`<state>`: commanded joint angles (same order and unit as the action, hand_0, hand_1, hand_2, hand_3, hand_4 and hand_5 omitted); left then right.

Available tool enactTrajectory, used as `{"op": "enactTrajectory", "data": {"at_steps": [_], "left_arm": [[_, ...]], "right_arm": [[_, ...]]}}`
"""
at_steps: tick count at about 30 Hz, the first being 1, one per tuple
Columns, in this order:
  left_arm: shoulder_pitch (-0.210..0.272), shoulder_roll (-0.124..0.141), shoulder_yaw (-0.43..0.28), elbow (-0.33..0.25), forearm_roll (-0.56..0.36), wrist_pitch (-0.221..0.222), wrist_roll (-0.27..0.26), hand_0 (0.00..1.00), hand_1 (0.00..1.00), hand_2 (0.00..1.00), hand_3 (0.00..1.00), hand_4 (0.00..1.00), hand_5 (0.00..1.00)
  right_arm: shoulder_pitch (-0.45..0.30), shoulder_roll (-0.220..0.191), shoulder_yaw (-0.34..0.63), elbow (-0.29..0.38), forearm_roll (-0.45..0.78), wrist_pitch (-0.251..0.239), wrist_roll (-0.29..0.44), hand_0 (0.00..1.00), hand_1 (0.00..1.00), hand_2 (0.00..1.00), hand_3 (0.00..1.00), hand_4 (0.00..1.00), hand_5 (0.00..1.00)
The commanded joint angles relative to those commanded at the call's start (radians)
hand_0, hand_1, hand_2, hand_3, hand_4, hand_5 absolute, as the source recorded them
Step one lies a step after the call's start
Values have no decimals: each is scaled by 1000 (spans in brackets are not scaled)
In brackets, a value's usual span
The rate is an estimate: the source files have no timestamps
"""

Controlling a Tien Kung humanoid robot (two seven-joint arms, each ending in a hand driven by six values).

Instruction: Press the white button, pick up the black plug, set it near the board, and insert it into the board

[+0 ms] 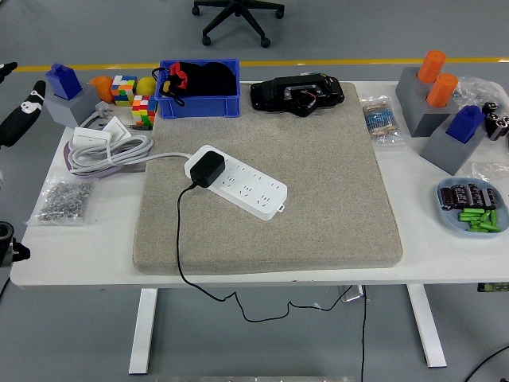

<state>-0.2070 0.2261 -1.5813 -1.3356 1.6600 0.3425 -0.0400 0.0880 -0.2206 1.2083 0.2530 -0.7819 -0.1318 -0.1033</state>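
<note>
A white power strip (242, 183) lies diagonally on the beige mat (318, 199). The black plug (205, 169) sits in the strip's left end, and its black cable (180, 239) runs down over the table's near edge. My left hand (19, 115) is at the far left edge beside the table, well away from the strip; its fingers are spread and hold nothing. Part of the left arm (6, 240) shows lower at the left edge. The right arm is out of view.
A coiled white cable with plugs (103, 147) and a bag of screws (62, 199) lie left of the mat. A blue bin (199, 103), colour cubes (131, 97) and a black device (297, 93) stand at the back. Grey blocks (445, 119) and a tray of small parts (471, 208) are at the right.
</note>
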Motion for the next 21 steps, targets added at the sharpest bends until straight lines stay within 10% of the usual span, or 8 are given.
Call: {"op": "enactTrajectory", "data": {"at_steps": [21], "left_arm": [[-8,10,26,-4,-3,-10,4,919,914,862,787,768,545]], "right_arm": [[-2,-16,-18,3,3,2,-3,640,572,582,545,640,322]]}}
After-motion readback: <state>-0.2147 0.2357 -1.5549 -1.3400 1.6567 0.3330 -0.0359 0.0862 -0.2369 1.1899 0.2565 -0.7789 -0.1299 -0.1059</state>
